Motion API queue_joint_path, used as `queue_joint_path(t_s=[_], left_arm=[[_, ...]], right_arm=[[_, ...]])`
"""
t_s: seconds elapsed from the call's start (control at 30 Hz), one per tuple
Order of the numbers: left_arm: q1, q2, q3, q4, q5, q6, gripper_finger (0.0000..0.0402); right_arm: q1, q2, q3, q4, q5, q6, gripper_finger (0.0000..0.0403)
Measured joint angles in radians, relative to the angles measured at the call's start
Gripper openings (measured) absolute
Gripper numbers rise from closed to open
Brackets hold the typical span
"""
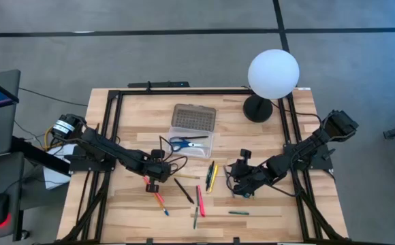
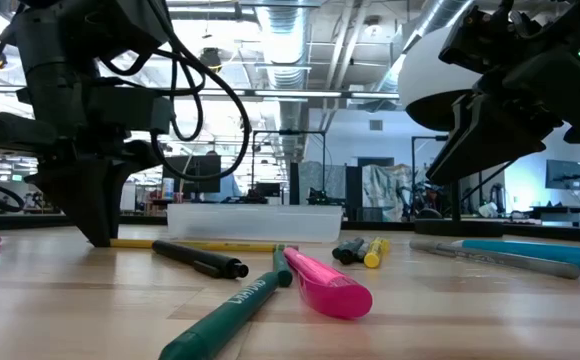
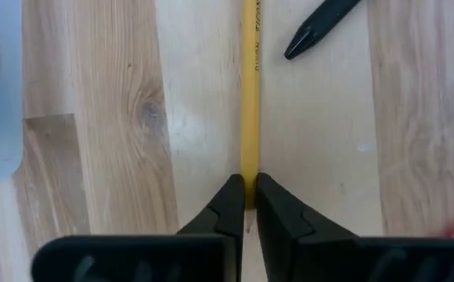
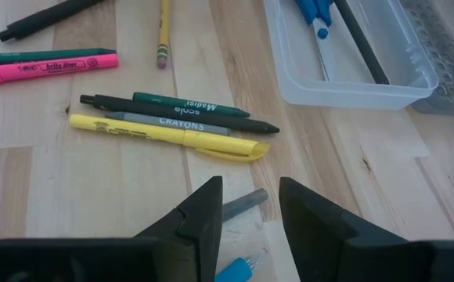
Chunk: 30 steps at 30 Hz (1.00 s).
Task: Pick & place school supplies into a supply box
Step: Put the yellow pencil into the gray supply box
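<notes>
Pinching the end of a yellow pencil (image 3: 249, 94) that lies flat on the table (image 1: 265, 218), the left gripper (image 3: 245, 192) has its jaws clenched on it. Farther back, the supply box (image 1: 192, 144) holds blue-handled scissors (image 1: 186, 142). The right gripper (image 4: 249, 205) hovers over scattered pens, its jaws parted and grasping nothing.

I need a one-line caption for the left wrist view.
Left tool shut on a yellow pencil lying on the wooden table.
</notes>
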<state>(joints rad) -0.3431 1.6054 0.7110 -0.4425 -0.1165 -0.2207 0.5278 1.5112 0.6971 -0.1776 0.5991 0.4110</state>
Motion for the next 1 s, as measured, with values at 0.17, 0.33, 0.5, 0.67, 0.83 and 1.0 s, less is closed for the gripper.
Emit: queue_joint_path(t_s=[0.17, 0.33, 0.5, 0.67, 0.83, 1.0], left_arm=[[-0.017, -0.007, 0.007, -0.048, -0.012, -0.015, 0.002], [-0.032, -0.008, 0.01, -0.116, -0.013, -0.077, 0.003], [-0.046, -0.01, 0.011, -0.129, 0.001, -0.082, 0.0012], [-0.064, -0.022, 0.01, -0.149, -0.023, -0.146, 0.0013], [-0.063, -0.074, -0.003, -0.142, -0.003, -0.151, 0.006], [-0.079, -0.113, -0.007, -0.151, 0.068, -0.146, 0.0101]], right_arm=[[0.0, 0.0, 0.0, -0.001, 0.0, 0.0, 0.012], [0.001, 0.0, 0.0, -0.001, -0.002, 0.0, 0.012], [0.001, 0.0, 0.0, -0.002, -0.002, 0.0, 0.012], [0.001, 0.0, 0.0, -0.002, -0.002, -0.001, 0.012], [0.001, 0.0, 0.0, -0.002, -0.002, 0.0, 0.012], [0.001, 0.0, 0.0, -0.001, -0.002, 0.0, 0.012]])
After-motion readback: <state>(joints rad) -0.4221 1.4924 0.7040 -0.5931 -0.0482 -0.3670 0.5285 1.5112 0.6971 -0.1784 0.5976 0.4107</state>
